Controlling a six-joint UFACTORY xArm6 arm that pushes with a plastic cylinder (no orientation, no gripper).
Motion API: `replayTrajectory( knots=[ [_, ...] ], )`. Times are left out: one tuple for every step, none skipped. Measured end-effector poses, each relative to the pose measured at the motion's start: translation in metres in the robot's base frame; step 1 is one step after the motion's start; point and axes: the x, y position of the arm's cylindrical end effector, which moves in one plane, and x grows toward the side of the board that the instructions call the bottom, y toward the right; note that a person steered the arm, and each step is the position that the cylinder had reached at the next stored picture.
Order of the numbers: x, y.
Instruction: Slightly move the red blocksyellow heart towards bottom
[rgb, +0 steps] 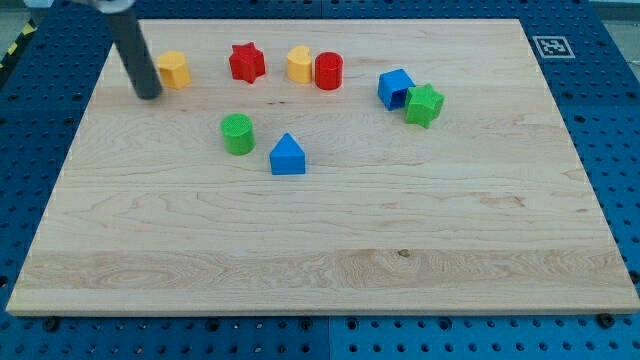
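A yellow heart (298, 64) lies near the view's top, touching a red cylinder (329, 71) on its right. A red star (246, 62) lies just left of the heart, a small gap between them. My tip (149, 95) rests on the board at the view's upper left, just left of a yellow block (174, 69) and well left of the red star and the heart. The rod rises from the tip up and to the left, out of the view's top.
A green cylinder (238, 134) and a blue triangular block (287, 155) lie below the heart. A blue block (395, 88) touches a green star (424, 105) at the upper right. The wooden board (320, 250) has blue pegboard around it.
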Motion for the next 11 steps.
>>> replayTrajectory(
  knots=[
    [-0.012, -0.010],
    [-0.012, -0.006],
    [-0.012, 0.014],
    [-0.012, 0.032],
    [-0.012, 0.030],
    [-0.022, -0.003],
    [-0.061, -0.032],
    [-0.077, -0.017],
    [-0.077, 0.032],
    [-0.078, 0.083],
    [-0.078, 0.104]
  ],
)
